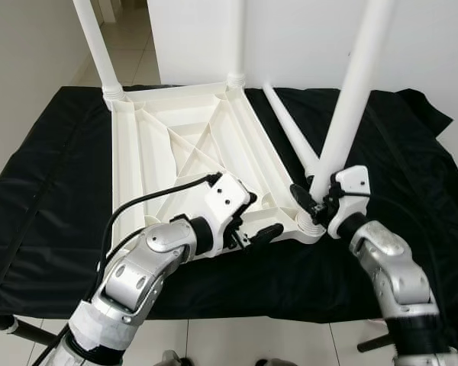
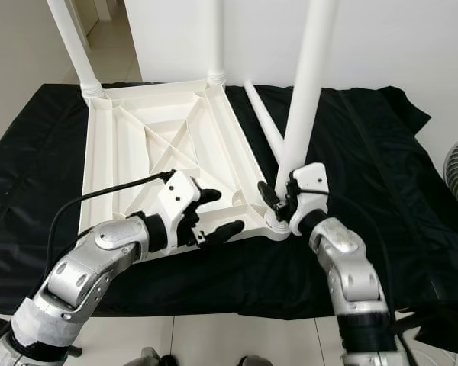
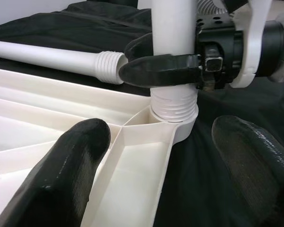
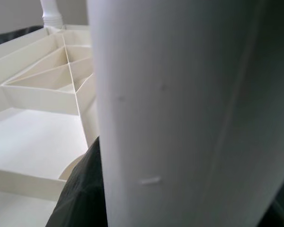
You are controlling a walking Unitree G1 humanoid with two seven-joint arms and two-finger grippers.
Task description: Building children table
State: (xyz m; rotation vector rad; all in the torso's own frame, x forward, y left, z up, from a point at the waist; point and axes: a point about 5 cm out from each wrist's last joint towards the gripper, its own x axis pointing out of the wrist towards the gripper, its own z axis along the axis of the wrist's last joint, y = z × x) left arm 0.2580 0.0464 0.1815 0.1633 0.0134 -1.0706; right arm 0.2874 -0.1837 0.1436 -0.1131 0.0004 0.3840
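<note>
Left eye view has the white plastic tabletop (image 1: 187,149) lying upside down on a black cloth (image 1: 53,191), ribbed underside up. Two legs stand upright in the far corner sockets, the far-left leg (image 1: 98,46) and the far-right leg (image 1: 235,38).

The right gripper (image 1: 314,200) is clamped around the bottom of a third leg (image 1: 359,84), just above the near-right corner socket (image 1: 309,225). That leg leans a bit to the right as it rises. In the left wrist view you can see its threaded end (image 3: 173,101) sitting in the socket with a few threads exposed, and one black finger (image 3: 158,70) of the right gripper wrapped across the front of the leg.

A spare leg (image 1: 290,130) lies flat on the cloth just beside the tabletop's right edge, with its threaded end toward the gripped leg.

The left gripper (image 1: 253,221) sits at the tabletop's near edge, close to that same corner, fingers spread apart and holding nothing. One finger is over the ribs, the other over the cloth past the edge.

Right wrist view is mostly the white leg (image 4: 189,109) up close, with the ribs behind it.
</note>
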